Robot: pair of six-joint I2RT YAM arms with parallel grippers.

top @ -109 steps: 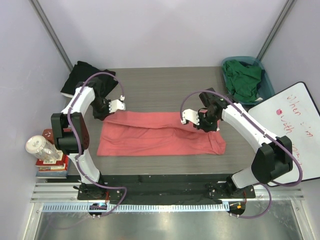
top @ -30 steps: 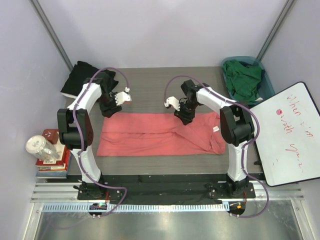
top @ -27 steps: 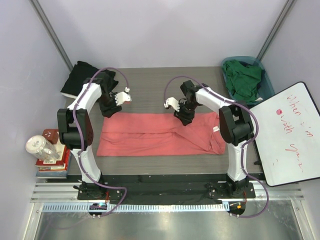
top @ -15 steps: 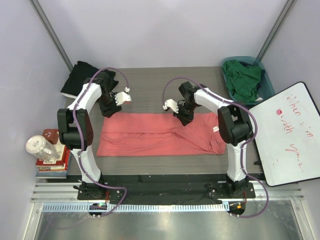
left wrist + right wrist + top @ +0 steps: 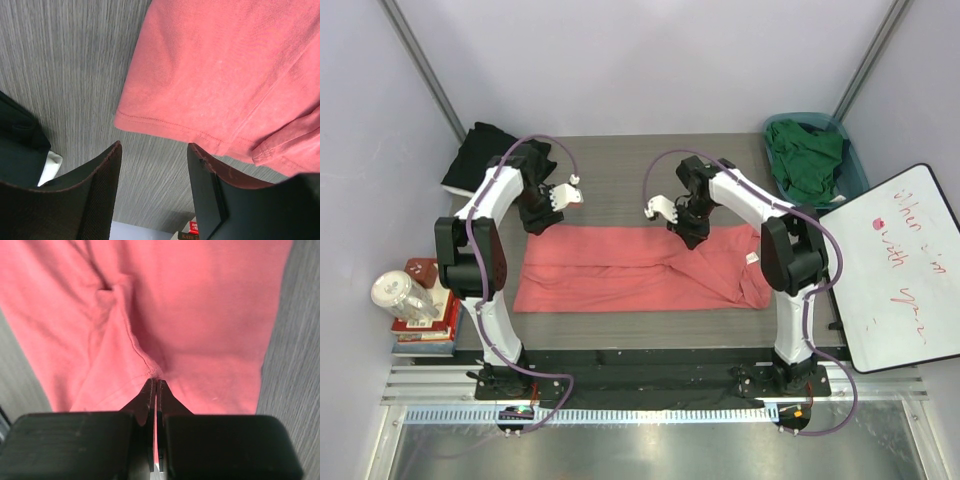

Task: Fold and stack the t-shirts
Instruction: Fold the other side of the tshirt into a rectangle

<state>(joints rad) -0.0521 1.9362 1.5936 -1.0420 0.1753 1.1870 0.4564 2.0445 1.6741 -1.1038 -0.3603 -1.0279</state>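
Right gripper (image 5: pixel 155 383) pinches a creased seam of soft coral-pink t-shirt (image 5: pixel 200 310).

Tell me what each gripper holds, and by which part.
The right gripper is pinched shut on a raised seam fold of the coral-pink t-shirt. The left gripper is open above its hem, holding nothing.

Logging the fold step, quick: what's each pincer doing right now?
Left pincer: open, holding nothing, above the table beside the coral-pink t-shirt.
Right pincer: closed, pinching a fold of the coral-pink t-shirt.
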